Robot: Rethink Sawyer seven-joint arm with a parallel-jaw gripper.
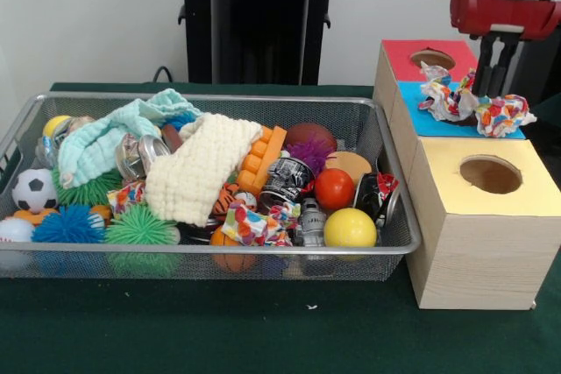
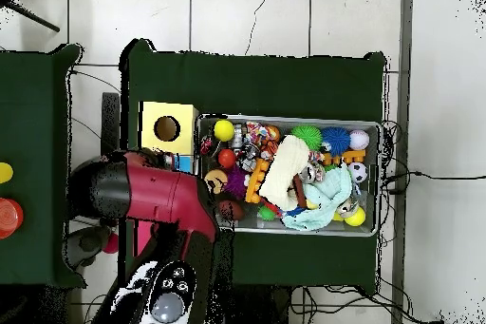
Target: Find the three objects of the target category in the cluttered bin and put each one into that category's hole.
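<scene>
The gripper (image 1: pixel 487 85) hangs straight down from the red wrist.

Robotics lab: pedestal-mounted red arm (image 2: pixel 152 197), green-clothed table (image 1: pixel 263 330), trailing floor cables (image 2: pixel 418 176), bare white wall (image 1: pixel 88 15).

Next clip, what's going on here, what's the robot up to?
The red arm's hand is over the blue-topped section of the wooden box, where two crumpled colourful paper wads lie on top, around its hole. The hand is shut. The wire bin is full of clutter, including another similar wad near its front.
</scene>
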